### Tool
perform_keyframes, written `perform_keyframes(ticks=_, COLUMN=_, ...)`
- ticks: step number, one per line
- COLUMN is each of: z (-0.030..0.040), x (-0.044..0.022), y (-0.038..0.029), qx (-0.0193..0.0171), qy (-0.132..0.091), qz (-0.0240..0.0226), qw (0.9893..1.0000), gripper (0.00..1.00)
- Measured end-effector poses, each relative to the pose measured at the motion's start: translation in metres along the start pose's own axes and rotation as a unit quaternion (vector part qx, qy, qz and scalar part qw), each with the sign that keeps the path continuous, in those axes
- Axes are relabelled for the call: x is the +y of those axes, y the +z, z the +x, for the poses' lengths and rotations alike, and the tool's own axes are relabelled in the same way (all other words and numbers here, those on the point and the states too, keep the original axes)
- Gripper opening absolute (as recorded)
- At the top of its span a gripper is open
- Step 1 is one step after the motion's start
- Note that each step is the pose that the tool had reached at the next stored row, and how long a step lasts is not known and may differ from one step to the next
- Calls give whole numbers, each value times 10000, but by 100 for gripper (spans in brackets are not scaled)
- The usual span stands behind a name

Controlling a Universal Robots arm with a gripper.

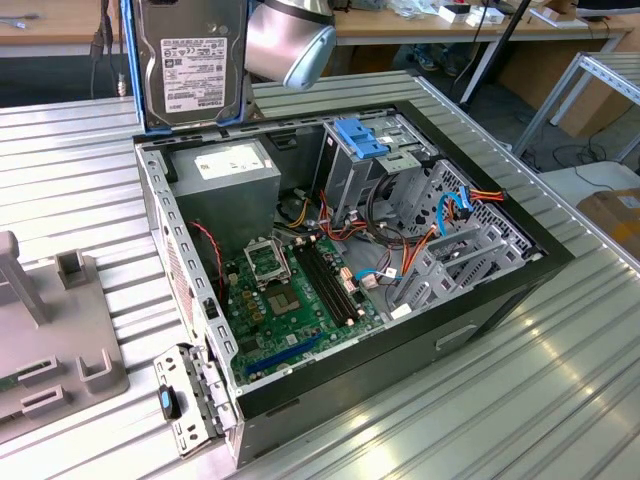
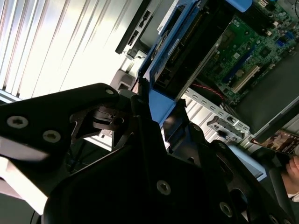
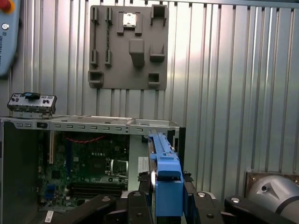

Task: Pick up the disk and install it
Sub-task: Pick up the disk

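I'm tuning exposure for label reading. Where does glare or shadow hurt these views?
Exterior view: the ribbed metal table shows bright glare, while the blue-framed dark grey hard drive is evenly lit. Second wrist view: the table is washed out white. First wrist view: the green motherboard sits in shadow.

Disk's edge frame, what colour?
Blue, clearest on the disk in the first wrist view.

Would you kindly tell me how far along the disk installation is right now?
Done: the disk is off the table, held upright in the air beside the open case in the exterior view. In hand: the gripper is shut on its blue frame in the first wrist view. Left: the disk is not yet seated inside the case.
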State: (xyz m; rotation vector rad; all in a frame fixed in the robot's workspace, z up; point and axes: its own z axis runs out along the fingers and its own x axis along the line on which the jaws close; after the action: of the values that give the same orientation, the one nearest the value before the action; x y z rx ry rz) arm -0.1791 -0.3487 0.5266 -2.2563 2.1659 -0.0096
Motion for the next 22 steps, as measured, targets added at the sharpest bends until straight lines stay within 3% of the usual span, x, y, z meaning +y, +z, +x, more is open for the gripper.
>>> perform_keyframes(ticks=9, z=7, x=-191, y=3, qx=0, qy=0, qz=0, qw=10000, gripper=36)
perform_keyframes(ticks=14, z=8, x=-202, y=3, qx=0, qy=-1, qz=0, qw=10000, gripper=36)
perform_keyframes(ticks=19, z=13, x=-325, y=5, qx=0, qy=0, qz=0, qw=10000, gripper=36)
perform_keyframes(ticks=22, z=14, x=-358, y=5, qx=0, qy=-1, qz=0, qw=10000, gripper=36)
